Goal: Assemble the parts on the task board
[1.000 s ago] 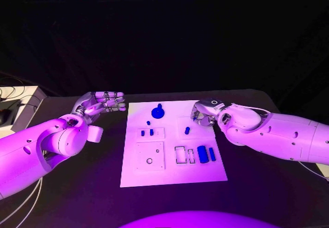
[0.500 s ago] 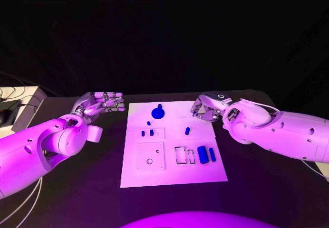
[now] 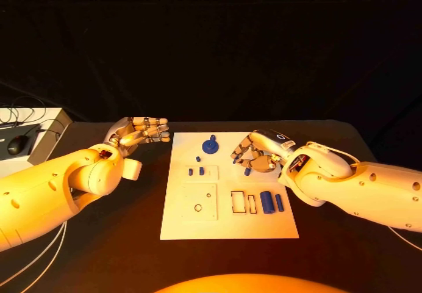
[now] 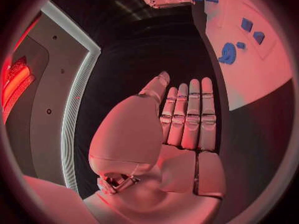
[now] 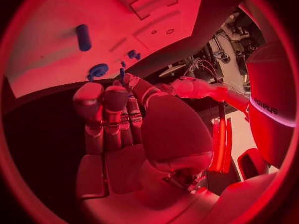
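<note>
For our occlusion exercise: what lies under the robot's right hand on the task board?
Under the right hand a small blue part shows on the task board. The fingers cover the board beneath them.

**Blue on White, Black Beneath**

The task board [image 3: 227, 227] is a plain white plate on a black table [image 3: 105, 244]. Its parts [image 3: 266, 201] are solid blue, among them a round blue piece [image 3: 211, 146]. Each robot hand [image 3: 145, 131] is silver.
</note>
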